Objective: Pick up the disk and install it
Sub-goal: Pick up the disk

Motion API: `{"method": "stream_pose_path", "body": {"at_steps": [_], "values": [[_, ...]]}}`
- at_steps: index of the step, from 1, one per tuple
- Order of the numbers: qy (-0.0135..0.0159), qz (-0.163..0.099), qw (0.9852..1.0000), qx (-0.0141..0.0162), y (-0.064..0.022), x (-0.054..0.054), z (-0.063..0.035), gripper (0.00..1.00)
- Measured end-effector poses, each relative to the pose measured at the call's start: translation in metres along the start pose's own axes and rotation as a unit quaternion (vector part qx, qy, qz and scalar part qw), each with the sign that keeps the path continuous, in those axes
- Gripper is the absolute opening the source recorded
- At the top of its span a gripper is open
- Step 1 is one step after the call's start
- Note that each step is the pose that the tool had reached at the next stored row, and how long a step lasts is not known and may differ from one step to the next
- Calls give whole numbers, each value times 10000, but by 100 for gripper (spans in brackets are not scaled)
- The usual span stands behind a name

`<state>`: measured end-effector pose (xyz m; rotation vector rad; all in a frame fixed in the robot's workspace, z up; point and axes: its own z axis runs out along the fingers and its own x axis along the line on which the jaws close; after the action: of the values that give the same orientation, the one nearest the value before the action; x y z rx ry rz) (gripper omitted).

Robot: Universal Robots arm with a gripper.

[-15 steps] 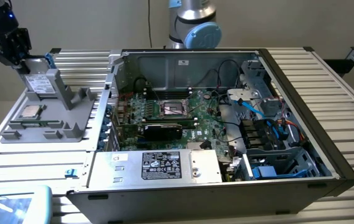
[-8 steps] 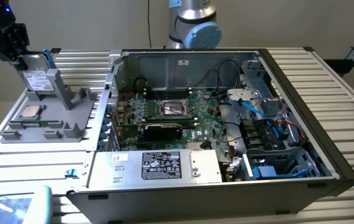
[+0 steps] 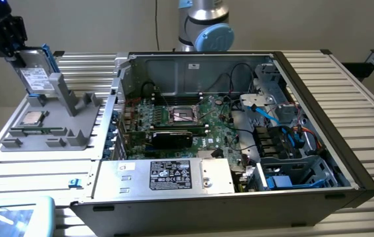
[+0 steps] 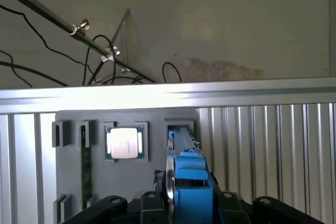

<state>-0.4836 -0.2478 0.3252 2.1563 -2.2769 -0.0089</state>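
jaws grip the disk [image 3: 34,74]: exterior view shows its white label, wrist view its blue edge.

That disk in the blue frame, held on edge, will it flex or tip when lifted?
The disk looks like a rigid metal slab, so probably stiff and heavy for its size. Held on its narrow edge by the end effector, it could tip if released. Its blue frame looks smooth, perhaps slippery.

Silver arm [image 3: 200,11], blue cap [image 3: 215,37] (rounded), black end effector [image 3: 19,54]
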Motion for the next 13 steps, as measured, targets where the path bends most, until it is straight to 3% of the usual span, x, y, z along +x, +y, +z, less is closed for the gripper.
{"method": "stream_pose_path", "body": {"at_steps": [8, 13], "values": [[0, 0, 10000, 24, 2, 0, -322, 37], [12, 0, 10000, 48, -2, -1, -474, 37]]}}
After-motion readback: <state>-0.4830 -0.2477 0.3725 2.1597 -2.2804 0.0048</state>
